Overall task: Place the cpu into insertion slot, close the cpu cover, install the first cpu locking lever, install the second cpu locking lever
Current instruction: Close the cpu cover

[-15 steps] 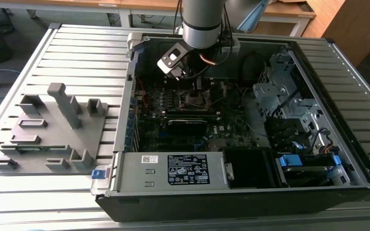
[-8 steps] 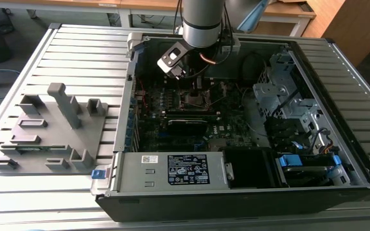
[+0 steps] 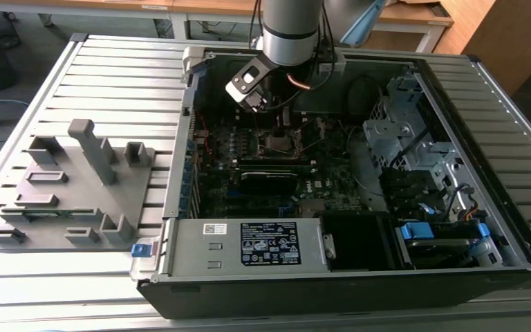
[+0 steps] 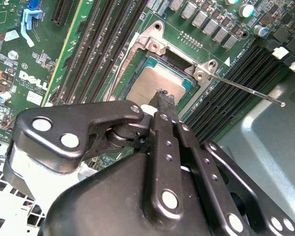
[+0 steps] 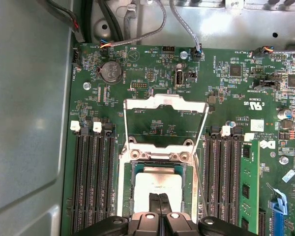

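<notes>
The gripper (image 5: 160,199) is seen with its two black fingers (image 4: 163,101) pressed together and nothing held between them. Their tips are poised over the near edge of the cpu (image 5: 157,179); whether metal is actually touched cannot be told. The cpu is seated flat in the slot (image 5: 185,172), its dull grey top facing up, with the dark socket border showing around it.

Beyond the slot, the cover (image 5: 162,102) is swung back on its hinge and left open, so that green board is seen through its square window. A thin wire lever (image 4: 246,90) is seen sticking out free from one corner of the socket frame, unlatched. Long black memory slots (image 5: 93,182) are ranged on both sides of the socket. Farther off on the board (image 5: 236,93) a round coin cell (image 5: 110,71) is mounted.

In the exterior view, the arm (image 3: 292,28) is lowered from the upper middle of the frame into the open case (image 3: 339,299), which is laid on a slatted table (image 3: 108,69). A grey fixture (image 3: 72,187) is set on the table at the exterior view's left, close beside the case.
</notes>
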`<action>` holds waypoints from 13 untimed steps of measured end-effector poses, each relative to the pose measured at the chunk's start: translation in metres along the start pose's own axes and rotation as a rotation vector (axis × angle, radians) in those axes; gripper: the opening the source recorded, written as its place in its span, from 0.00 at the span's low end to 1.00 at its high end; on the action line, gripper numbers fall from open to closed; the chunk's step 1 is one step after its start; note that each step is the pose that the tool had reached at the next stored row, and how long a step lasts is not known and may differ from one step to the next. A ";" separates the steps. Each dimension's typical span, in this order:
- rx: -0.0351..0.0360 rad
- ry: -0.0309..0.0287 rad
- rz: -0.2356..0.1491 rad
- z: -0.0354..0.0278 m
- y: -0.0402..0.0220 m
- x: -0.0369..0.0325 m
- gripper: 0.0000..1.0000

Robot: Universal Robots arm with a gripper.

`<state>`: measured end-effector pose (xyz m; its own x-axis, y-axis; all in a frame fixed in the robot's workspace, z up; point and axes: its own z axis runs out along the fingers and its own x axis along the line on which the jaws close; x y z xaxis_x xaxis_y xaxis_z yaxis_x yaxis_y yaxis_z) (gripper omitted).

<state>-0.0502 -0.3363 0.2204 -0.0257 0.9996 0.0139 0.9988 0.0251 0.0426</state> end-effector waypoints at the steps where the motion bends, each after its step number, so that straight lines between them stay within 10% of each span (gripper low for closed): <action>1: 0.0000 0.0000 0.000 0.0000 0.0000 0.0000 0.11; 13: 0.0000 -0.0001 0.000 -0.0055 0.0002 0.0001 0.11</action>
<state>-0.0502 -0.3363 0.2259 -0.0257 0.9996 0.0138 0.9988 0.0251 0.0426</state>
